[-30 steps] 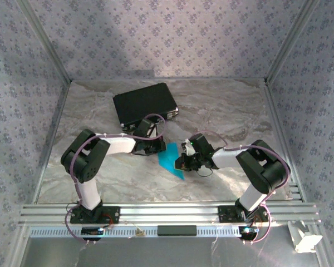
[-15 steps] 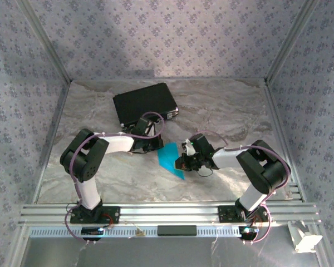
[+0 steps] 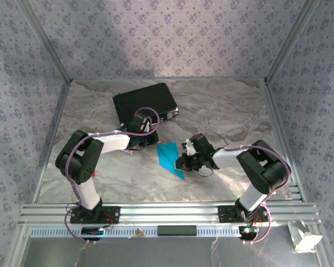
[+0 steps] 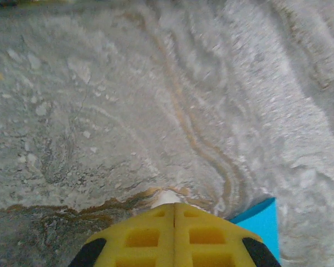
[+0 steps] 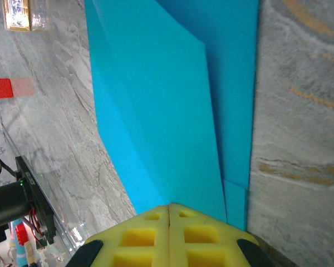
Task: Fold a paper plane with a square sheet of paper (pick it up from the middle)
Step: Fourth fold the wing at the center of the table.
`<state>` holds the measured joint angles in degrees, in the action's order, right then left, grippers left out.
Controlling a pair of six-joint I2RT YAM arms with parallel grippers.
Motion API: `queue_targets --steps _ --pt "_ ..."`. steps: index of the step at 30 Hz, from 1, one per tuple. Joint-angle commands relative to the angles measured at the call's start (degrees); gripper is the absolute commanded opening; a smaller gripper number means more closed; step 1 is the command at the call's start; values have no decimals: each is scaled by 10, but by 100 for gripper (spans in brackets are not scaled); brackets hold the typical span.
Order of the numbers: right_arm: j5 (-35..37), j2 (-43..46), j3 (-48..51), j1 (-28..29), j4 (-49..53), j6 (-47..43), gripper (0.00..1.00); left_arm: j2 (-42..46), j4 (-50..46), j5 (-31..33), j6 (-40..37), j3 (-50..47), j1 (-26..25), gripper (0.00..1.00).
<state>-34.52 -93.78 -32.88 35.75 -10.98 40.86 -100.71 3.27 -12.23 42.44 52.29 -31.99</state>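
Right gripper: jaws clenched, pads together, nothing visibly pinched between them. The tips sit on the near end of the square sheet of paper, apparently pressing it down.

From the tips, the folded flap runs out toward 12 o'clock. Its free edge angles from about 1 o'clock back to the tips. A lower layer shows at 1–3 o'clock, ending in a straight edge against the table.

Left gripper: also clenched, empty, over bare marble. A corner of the sheet shows at its 4 o'clock, close but apart.

From above, the sheet lies mid-table as a pointed, partly folded shape. The right gripper is on its 4 o'clock edge and the left one is off its 10 o'clock side, near the black case.

My read is that this is a crease-setting step, not a pick.

How to do it well:
- Hold the right tips flat with light down-pressure and drag along the fold line toward 12 o'clock, not across it, so the flap doesn't skew.
- Bring the left tips onto the far end as an anchor, since thin paper slides on smooth marble.
- Check that the flap edge lines up with the layer beneath before pressing hard.

Risk: the sheet rotates under a single contact point.

Red block at 9 o'clock and printed card at 11 o'clock are well clear.
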Motion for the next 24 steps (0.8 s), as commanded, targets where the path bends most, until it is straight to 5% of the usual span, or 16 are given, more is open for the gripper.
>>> queue_targets --steps 1,14,24 --pt "48 -26 30 -3 109 -15 0 47 12 -2 -9 -10 -1 0" --pt "38 -24 19 -10 105 -11 0 20 17 -55 -3 -14 -89 2" --pt "28 -5 16 -11 107 -4 0 -46 47 -56 9 -33 -91 0"
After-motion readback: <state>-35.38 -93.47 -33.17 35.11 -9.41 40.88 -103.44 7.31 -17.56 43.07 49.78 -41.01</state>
